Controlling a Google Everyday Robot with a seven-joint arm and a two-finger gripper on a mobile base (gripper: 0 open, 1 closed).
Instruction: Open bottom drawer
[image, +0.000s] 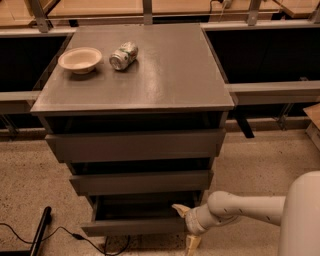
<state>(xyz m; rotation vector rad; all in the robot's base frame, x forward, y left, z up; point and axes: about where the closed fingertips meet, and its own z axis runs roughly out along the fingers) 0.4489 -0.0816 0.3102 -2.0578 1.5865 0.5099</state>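
Note:
The bottom drawer (135, 226) is the lowest of three dark grey flat fronts on the cabinet. It is pulled out a little, and its shallow box interior (140, 210) shows behind the front. My gripper (186, 226) is at the right end of this drawer front, on the end of a white arm (240, 207) that reaches in from the lower right. Its fingers are spread. One tan fingertip (179, 208) is above and behind the front's top edge, and the other (192, 245) hangs below it near the floor.
The middle drawer front (142, 182) and the widest top drawer front (135, 145) sit above. A beige bowl (80, 59) and a crushed can (123, 55) lie on the cabinet top (165, 75). A black cable (60, 232) and a black bar (40, 232) lie on the floor at left.

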